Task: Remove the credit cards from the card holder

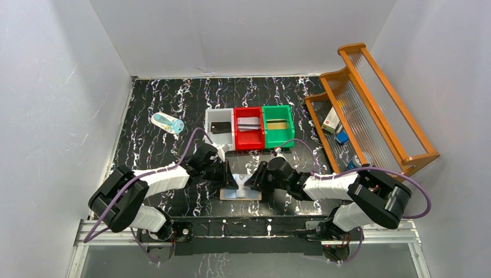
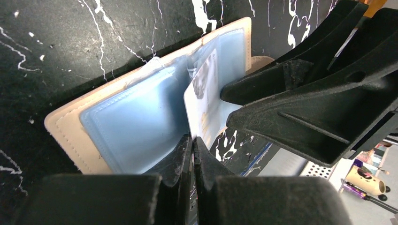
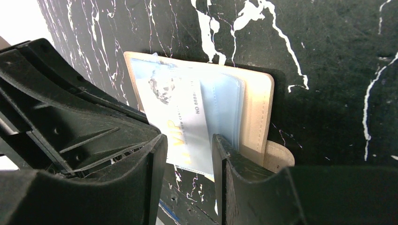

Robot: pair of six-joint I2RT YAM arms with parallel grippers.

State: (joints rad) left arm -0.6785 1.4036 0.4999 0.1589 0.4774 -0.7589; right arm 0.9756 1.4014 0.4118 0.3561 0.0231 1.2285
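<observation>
1. Black marbled desk (image 1: 150, 98), seen from above: the card holder (image 1: 240, 196) lies open near the front edge, between the left arm (image 1: 168, 176) and the right arm (image 1: 330, 185). Behind it, a white bin (image 1: 208, 130) holds a black card (image 1: 220, 128), a red bin (image 1: 249, 145) a grey card (image 1: 248, 123), and a green bin (image 1: 279, 142) a gold card (image 1: 277, 124).
2. Left wrist: the left jaws are clenched on the lower corner of a white card (image 2: 202, 110) sticking out of the holder's pale blue pockets (image 2: 136, 126). The right jaws' tips reach in at the card's other edge.
3. Right wrist: the right jaws stand apart, grasping nothing, with one finger (image 3: 234, 187) on each side of the VIP-marked white card. The holder's beige snap tab (image 3: 279, 157) pokes out beside them.
</observation>
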